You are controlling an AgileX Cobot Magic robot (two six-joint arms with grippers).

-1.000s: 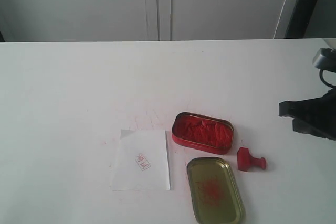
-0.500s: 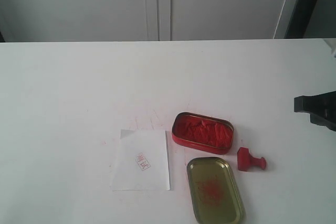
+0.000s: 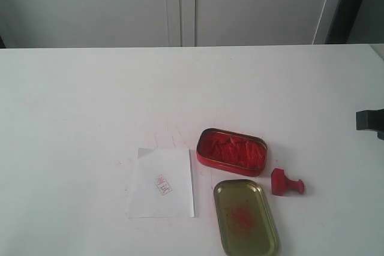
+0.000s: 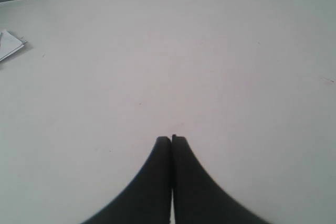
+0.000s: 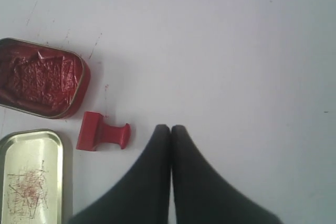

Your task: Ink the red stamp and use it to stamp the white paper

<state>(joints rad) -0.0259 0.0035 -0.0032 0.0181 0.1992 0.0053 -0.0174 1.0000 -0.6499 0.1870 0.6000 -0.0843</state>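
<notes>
Right gripper (image 5: pixel 170 128): jaws pressed together, nothing in them. It sits over bare desk (image 5: pixel 236 35), on the far side of the red stamp (image 5: pixel 102 132) from the ink tin (image 5: pixel 84 85), clear of the stamp.

Stamp lies on its side just off a corner of the tin, block head toward the tin, knob pointing away. It touches neither the tin nor the gold lid (image 5: pixel 31 150). The lid lies open-side up right beside the tin, with red smears inside. The tin is open, its ink pad lumpy.

Only the exterior view shows the whole white paper (image 3: pixel 162 199): flat on the desk on the tin's other side from the stamp, just beside the tin, carrying a small red print (image 3: pixel 163 184).

Left gripper (image 4: pixel 171 139): jaws together, empty. Its wrist view shows only bare desk and a bit of a white sheet well off; no tin or stamp there.
</notes>
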